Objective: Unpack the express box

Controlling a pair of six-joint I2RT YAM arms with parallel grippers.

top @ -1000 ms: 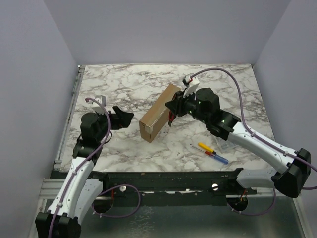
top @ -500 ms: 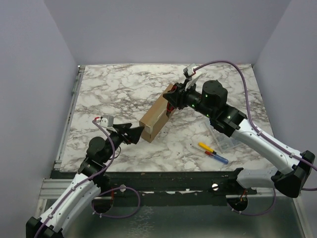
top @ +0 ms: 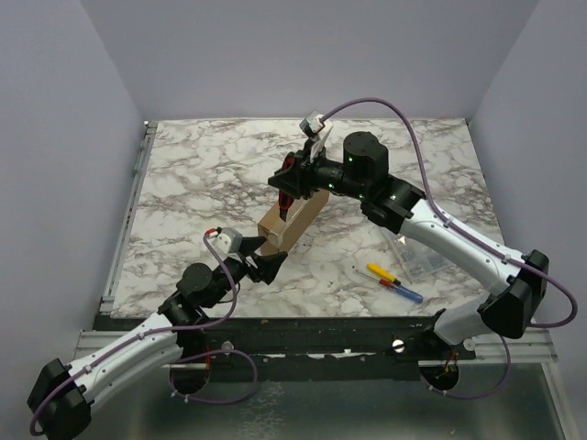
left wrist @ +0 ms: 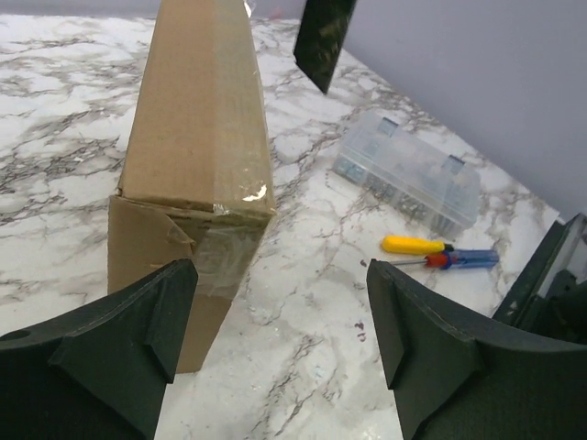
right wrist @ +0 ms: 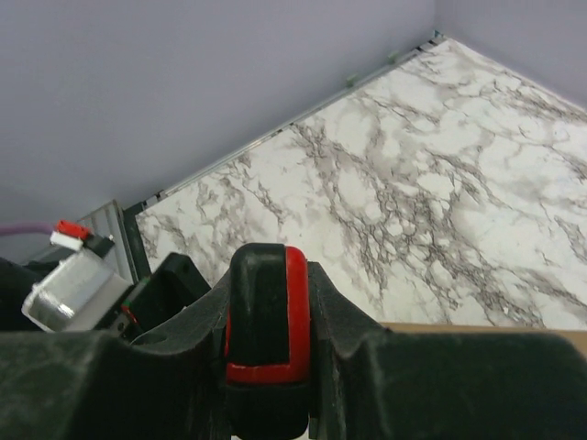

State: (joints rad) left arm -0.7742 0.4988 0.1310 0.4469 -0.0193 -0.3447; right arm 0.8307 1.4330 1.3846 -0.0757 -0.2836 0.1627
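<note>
Top: we look down from behind. Wrists: close; left shares express box (left wrist: pixel 193 119) with top; right faces far wall (right wrist: pixel 183 73).

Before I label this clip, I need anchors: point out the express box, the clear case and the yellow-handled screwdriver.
express box (left wrist: pixel 197 110), left wrist view, top face.
clear case (left wrist: pixel 408 179), left wrist view, lid.
yellow-handled screwdriver (left wrist: pixel 410 244), left wrist view, handle.

One brown cardboard express box (top: pixel 292 223) at table centre. One red-and-black tool (right wrist: pixel 266 316) just above it. One clear plastic case (left wrist: pixel 408 174) at four o'clock. Two hand tools near it: a yellow-handled tool (top: pixel 381 271) and a blue-and-red tool (top: pixel 408 293). Two robot arms: left arm (top: pixel 138 346) at seven o'clock, right arm (top: pixel 449 243) at four.
</note>
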